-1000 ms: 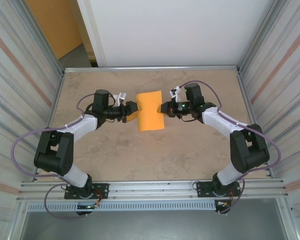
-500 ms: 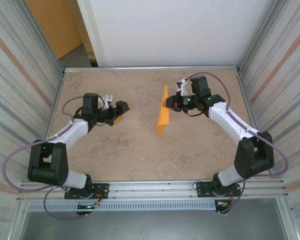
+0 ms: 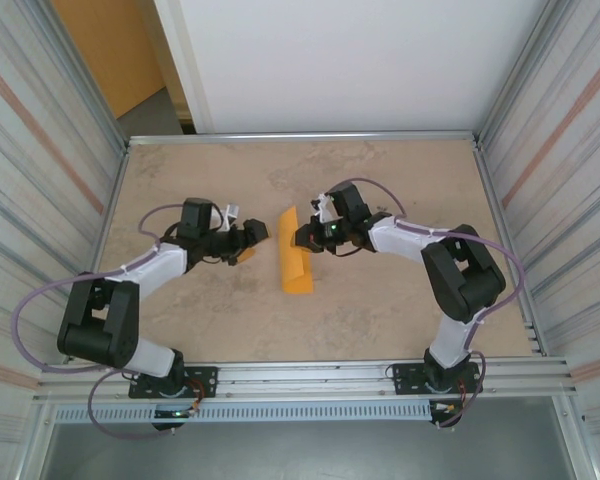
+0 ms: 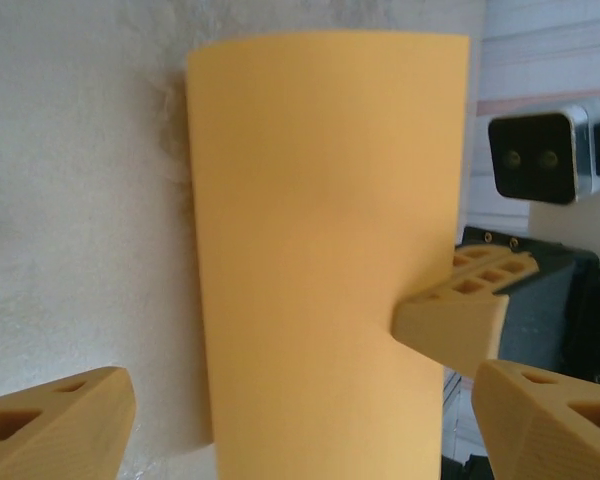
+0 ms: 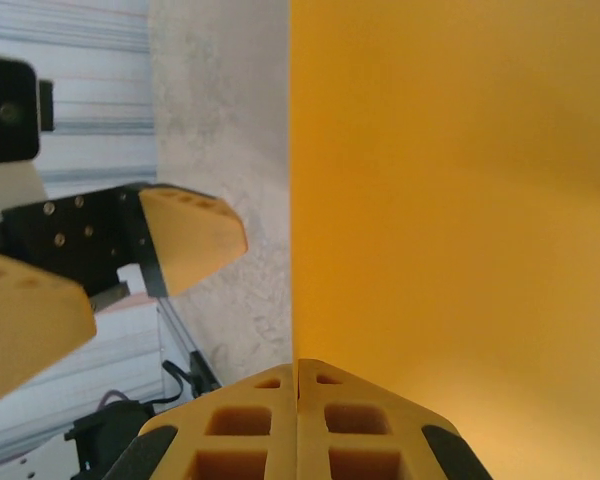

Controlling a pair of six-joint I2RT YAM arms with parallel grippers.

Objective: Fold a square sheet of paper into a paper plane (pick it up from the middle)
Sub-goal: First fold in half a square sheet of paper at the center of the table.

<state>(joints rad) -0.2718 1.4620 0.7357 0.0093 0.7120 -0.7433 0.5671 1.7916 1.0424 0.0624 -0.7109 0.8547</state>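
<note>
Presently the right gripper [image 3: 302, 237] is clamped on the right edge of the folded sheet of paper [image 3: 296, 255], which sits near the middle of the table [image 3: 400, 310]. The left gripper [image 3: 256, 238] is just left of the paper, jaws spread, holding nothing.

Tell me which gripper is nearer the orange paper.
Right. The right gripper is shut on the right edge of the orange paper; the left gripper is open, a gap away on its left.
</note>
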